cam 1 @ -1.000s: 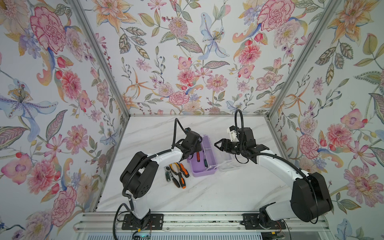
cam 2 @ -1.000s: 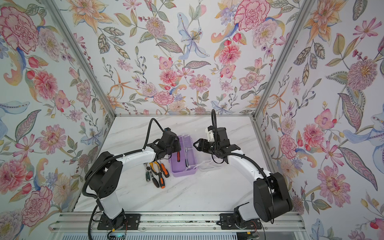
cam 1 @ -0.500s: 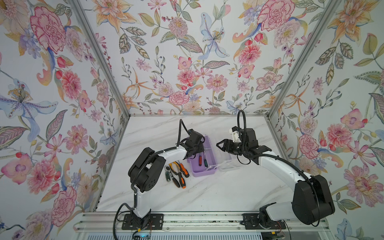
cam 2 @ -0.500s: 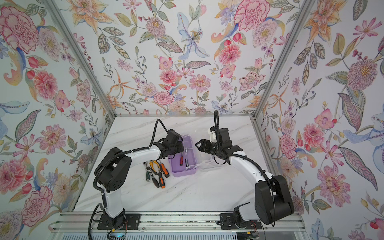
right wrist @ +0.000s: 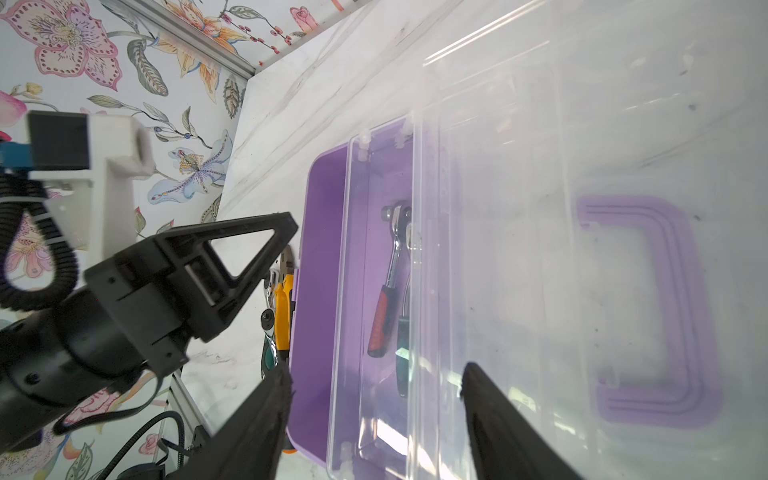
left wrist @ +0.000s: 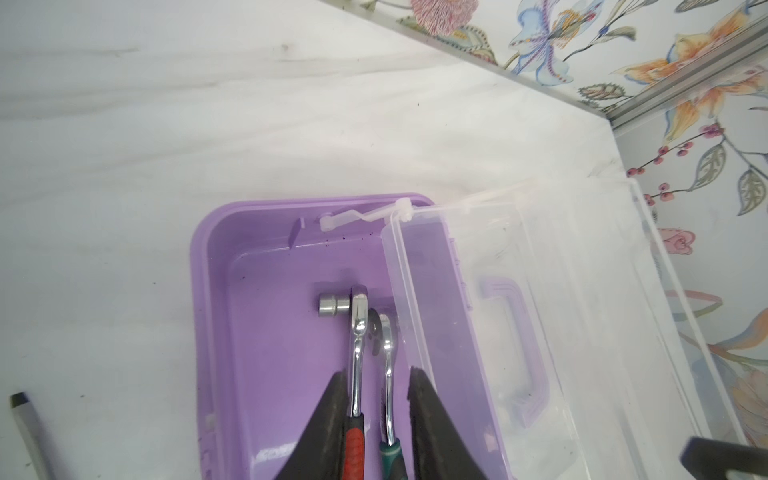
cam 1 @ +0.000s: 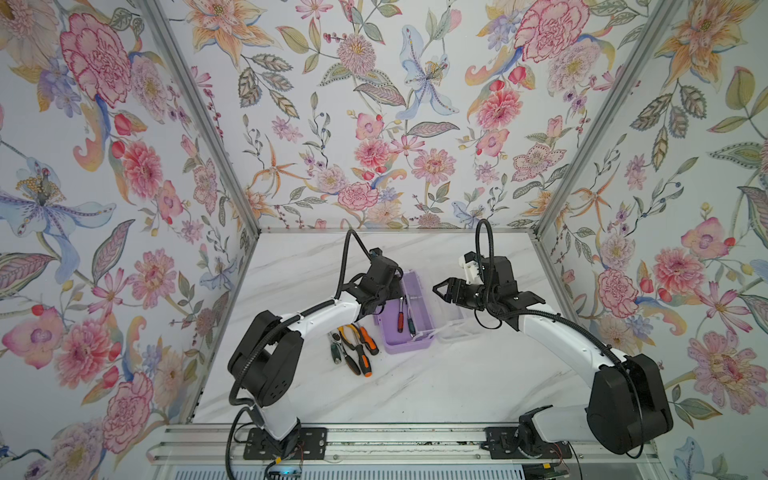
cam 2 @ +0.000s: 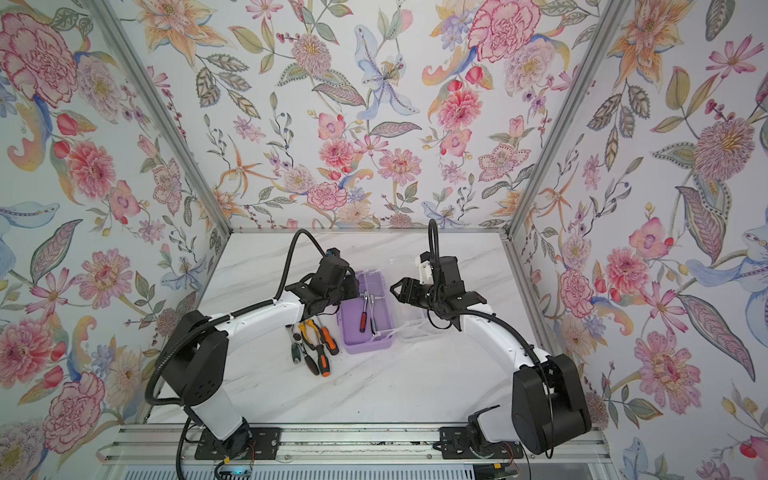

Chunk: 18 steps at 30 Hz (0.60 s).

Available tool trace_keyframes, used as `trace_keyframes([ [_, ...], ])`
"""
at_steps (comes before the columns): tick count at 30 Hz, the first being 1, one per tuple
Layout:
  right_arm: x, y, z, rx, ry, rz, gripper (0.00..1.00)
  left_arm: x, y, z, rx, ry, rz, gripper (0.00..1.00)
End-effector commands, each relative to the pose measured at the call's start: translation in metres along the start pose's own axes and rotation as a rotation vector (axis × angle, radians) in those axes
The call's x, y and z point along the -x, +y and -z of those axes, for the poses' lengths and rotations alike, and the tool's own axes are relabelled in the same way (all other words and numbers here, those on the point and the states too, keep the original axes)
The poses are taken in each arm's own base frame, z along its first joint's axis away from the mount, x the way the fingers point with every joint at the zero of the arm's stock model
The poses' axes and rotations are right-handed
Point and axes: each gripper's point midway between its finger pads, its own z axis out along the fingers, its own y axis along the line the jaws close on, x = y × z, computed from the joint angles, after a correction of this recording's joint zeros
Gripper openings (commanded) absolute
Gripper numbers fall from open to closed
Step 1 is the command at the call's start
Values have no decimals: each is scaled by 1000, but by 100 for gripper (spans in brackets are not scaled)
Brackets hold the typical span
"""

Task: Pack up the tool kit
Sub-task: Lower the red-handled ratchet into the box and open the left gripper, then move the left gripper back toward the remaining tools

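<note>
Those pliers (cam 1: 348, 337) at the box's (cam 1: 388, 332) 9 o'clock look stiff, heavyish; I'd grab mid-handle. The left tool (left wrist: 376, 374) and right tool (right wrist: 376, 372): open, empty.

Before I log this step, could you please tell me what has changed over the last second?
The left gripper has parted its jaws slightly over the lilac box, apparently letting go of the red-handled ratchet, which lies inside beside the green-handled ratchet. The right gripper stays open above the clear lid; the pliers and screwdrivers remain on the table beside the box.
</note>
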Motion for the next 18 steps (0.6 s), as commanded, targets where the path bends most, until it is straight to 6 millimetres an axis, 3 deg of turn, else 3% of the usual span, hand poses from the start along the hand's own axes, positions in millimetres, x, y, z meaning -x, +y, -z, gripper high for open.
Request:
trace_keyframes([
  [1, 9, 27, 9, 14, -34, 71, 66, -2, 32, 33, 68, -66, -45, 30],
  [7, -1, 55, 1, 22, 1, 143, 65, -31, 102, 78, 215, -75, 23, 39],
  [11, -14, 62, -14, 31, 49, 147, 65, -61, 142, 92, 293, -34, 74, 40],
  [18, -27, 68, -31, 33, 97, 150, 65, -100, 178, 101, 331, 8, 150, 38],
])
